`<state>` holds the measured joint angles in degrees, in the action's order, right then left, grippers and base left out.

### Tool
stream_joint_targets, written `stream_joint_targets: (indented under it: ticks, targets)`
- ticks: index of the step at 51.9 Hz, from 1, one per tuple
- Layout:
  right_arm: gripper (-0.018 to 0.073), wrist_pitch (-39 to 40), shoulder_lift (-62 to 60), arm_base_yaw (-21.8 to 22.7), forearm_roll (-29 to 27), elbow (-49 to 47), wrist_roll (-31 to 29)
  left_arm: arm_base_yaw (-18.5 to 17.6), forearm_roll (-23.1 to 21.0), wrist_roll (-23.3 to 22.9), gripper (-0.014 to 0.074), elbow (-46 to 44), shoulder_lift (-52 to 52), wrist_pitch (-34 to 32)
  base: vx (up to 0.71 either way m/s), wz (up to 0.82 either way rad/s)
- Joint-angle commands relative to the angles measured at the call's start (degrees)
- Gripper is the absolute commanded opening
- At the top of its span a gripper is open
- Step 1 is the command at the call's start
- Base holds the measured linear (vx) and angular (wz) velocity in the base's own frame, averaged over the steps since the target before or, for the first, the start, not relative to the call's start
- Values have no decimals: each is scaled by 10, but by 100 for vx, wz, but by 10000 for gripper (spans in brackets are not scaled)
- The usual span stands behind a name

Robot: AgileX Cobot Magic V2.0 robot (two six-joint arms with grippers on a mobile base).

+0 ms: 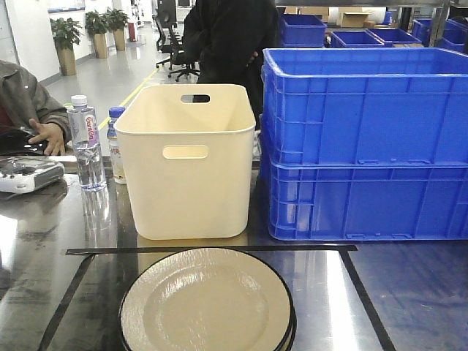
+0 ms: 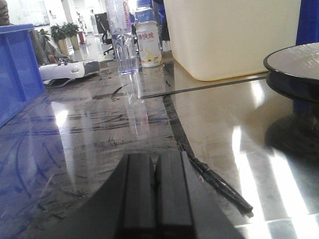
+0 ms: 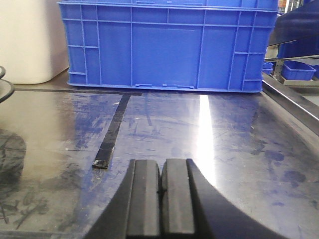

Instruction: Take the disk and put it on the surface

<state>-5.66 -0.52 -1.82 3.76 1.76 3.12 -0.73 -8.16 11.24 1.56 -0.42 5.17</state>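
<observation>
The disk, a cream plate with a black rim, is sitting raised above the surface inside the rectangle of black tape lines, directly in front of the cream bin; its near edge is being cut off by the bottom of the front view, and a second dark rim showing beneath it is suggesting a stack, though how many pieces cannot be told. In the left wrist view only part of the disk is showing at the right edge. The left pincer is hovering over the surface with its fingers pressed together and holding nothing; the right pincer is likewise closed and empty, well apart from the disk. Two stacked blue crates are standing just beside the bin, their right sides running out of frame. A water bottle and a second, half-hidden bottle are standing to the bin's left. A seated person is being cropped at the left edge; a standing figure in black is showing without a head. Behind, a polished corridor with potted plants is receding.
</observation>
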Motion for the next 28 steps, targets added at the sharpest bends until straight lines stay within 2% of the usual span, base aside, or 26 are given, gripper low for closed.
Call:
stream_joint_targets:
  ticks: [1,28]
  targets:
    - [-9,43,-8,4,10,10,0,-5,1,-5,-2,8,-10,-47,0,0]
    - [-9,43,-7,4,10,10,0,-5,1,-5,-2,8,-10,-47,0,0]
